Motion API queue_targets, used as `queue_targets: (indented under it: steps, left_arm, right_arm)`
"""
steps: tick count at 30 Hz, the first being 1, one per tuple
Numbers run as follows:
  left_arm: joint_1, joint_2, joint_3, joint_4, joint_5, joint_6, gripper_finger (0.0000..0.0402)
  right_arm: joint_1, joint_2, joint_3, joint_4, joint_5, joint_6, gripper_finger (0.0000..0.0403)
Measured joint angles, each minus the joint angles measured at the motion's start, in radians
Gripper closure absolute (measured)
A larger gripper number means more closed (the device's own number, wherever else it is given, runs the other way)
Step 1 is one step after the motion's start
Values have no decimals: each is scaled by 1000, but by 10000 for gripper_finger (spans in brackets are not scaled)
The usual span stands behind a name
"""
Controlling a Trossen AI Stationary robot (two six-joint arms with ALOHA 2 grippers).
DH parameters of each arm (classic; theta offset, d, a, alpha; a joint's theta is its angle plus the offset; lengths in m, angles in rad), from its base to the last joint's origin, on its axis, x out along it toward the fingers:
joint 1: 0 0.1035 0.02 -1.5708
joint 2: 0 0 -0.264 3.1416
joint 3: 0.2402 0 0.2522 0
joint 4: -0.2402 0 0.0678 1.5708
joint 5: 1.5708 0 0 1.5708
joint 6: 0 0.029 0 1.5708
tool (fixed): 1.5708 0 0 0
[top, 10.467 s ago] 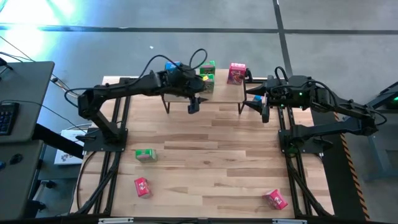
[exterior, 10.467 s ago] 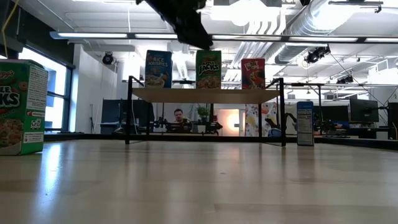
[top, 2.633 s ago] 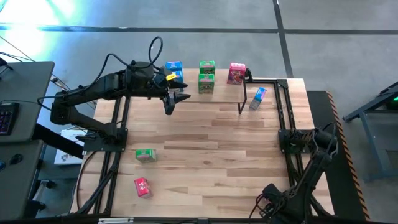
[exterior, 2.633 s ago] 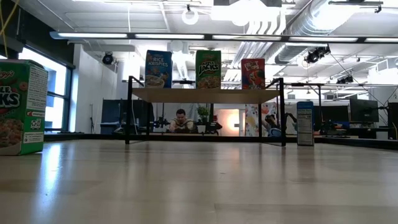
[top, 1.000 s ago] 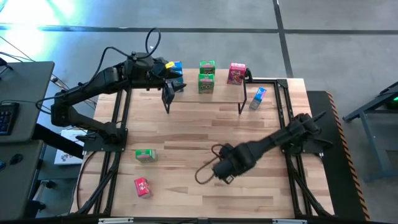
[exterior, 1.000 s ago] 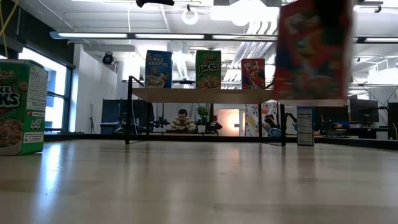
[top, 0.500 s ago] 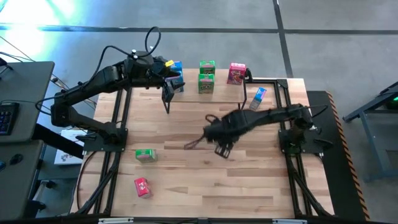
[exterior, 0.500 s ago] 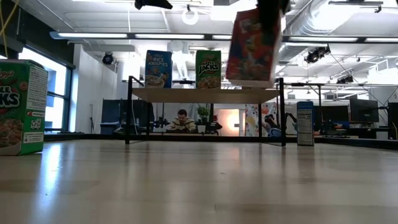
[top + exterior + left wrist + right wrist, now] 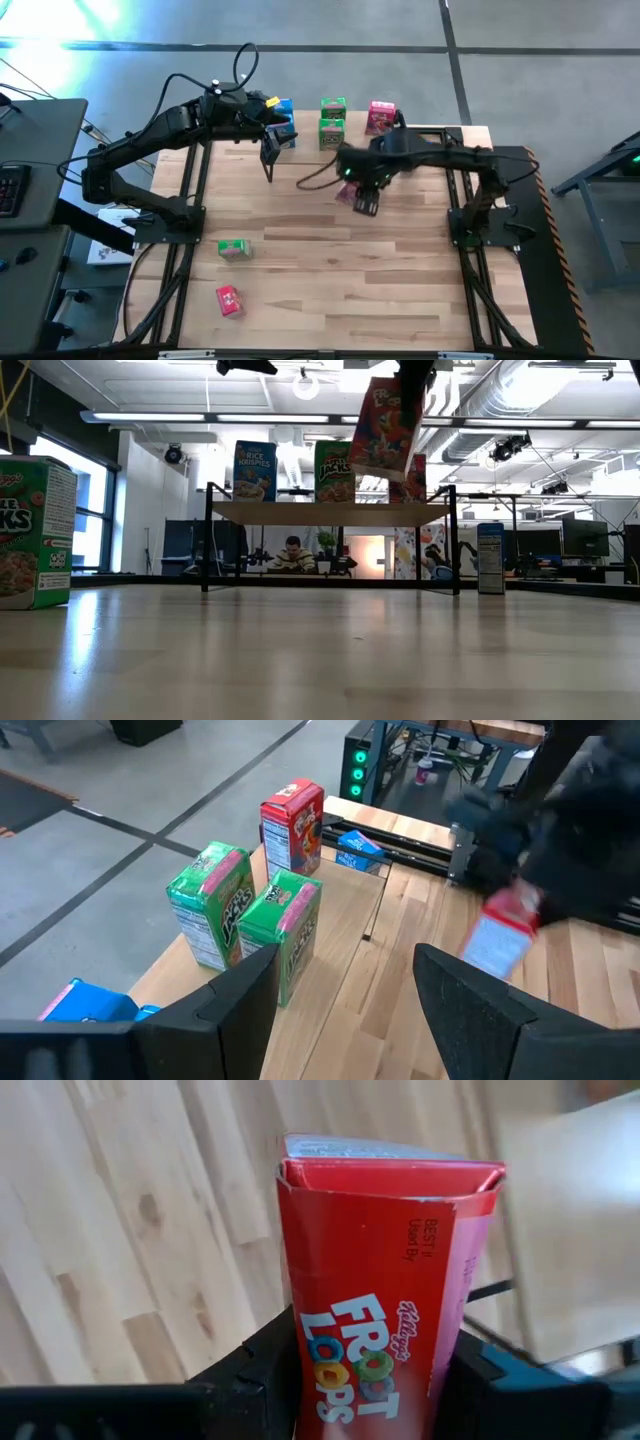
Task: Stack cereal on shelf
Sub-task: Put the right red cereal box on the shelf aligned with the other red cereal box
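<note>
Right gripper (image 9: 362,195), centre of the high view, clamped on a red cereal box (image 9: 387,428), held tilted in the air just in front of the shelf (image 9: 330,512). Left gripper (image 9: 268,150), upper left by the shelf's end, fingers apart, empty.

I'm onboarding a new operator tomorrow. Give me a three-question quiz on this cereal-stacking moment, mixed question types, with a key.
1. True or false: the right hand carries a red Froot Loops box.
2. How many green boxes stand on the shelf?
3. Multiple choice: the green box lying on the tabletop is nearest which arm's base? A left, B right.

Key: 1 true. 2 two: one green box beside another. 3 A. The left hand is open, empty, near the shelf's blue box.
</note>
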Motion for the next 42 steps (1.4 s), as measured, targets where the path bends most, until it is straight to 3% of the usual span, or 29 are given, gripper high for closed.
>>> queue_targets:
  steps: [9, 25, 42]
  left_arm:
    - [0, 0, 0, 0, 0, 0, 181]
    - [0, 0, 0, -1, 0, 0, 181]
    - [0, 0, 0, -1, 0, 0, 181]
  right_arm:
    - [-136, -108, 0, 0, 7, -186, 254]
    - [-326, -159, 0, 0, 179, -622, 254]
    - [-408, -158, -96, 0, 176, -651, 254]
